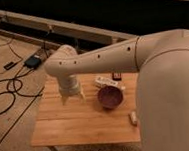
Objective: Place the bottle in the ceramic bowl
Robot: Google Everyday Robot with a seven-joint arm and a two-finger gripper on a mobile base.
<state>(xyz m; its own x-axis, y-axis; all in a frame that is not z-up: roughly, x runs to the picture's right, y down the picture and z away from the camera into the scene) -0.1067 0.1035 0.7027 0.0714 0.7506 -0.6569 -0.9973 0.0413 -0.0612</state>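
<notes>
The bottle (107, 81) is lying on its side on the table (77, 123), just behind the far rim of the bowl (110, 97). Whether the two are touching cannot be told. The bottle is showing white along its whole length, and any label or writing on it cannot be read. It is sitting outside the bowl. The bowl is resting right of the table's middle, its dark maroon inside turning toward the camera and showing only its own glossy surface.

A small dark item (116, 76) is lying just behind the bottle, near the table's far edge; what it is cannot be told. A small beige block (133, 117) is lying near the front right corner, apart from the bowl.

The gripper (71, 98) is pointing down over the table's left half, to the left of the bowl and apart from the bottle. It is partly open. The arm (111, 56) is reaching in from the right, passing above the bottle.

Cables (4, 91) and a dark box (33, 61) are lying on the floor to the left.
</notes>
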